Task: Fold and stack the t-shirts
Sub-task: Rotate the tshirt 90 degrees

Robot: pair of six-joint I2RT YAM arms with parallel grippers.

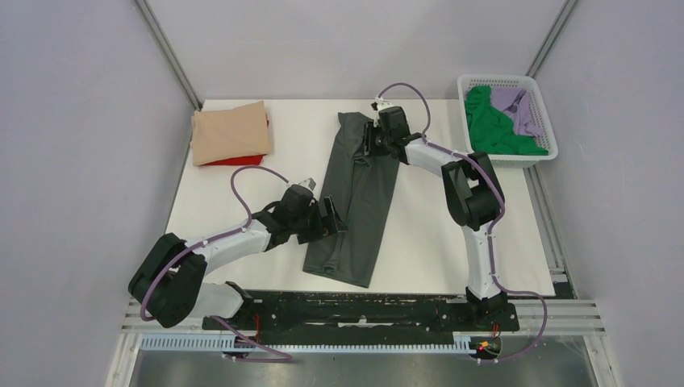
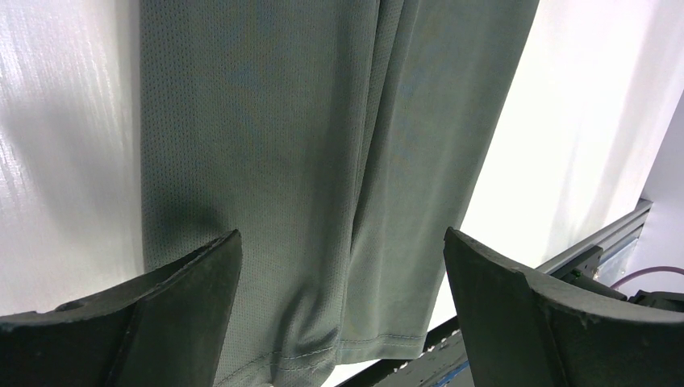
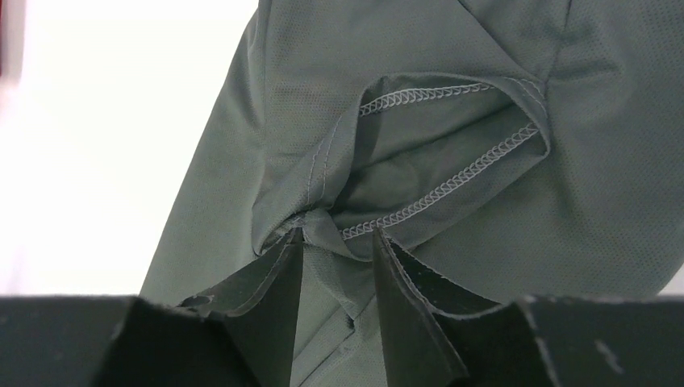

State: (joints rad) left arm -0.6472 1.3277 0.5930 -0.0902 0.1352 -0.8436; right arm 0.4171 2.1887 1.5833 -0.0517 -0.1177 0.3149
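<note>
Right gripper partly open over the far end of the dark grey t-shirt; left gripper spread over its near half

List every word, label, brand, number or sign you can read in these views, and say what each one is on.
None can be read. The dark grey t-shirt, the tan t-shirt and the white basket carry no visible print. The right wrist view shows only stitching on the grey cloth.
</note>
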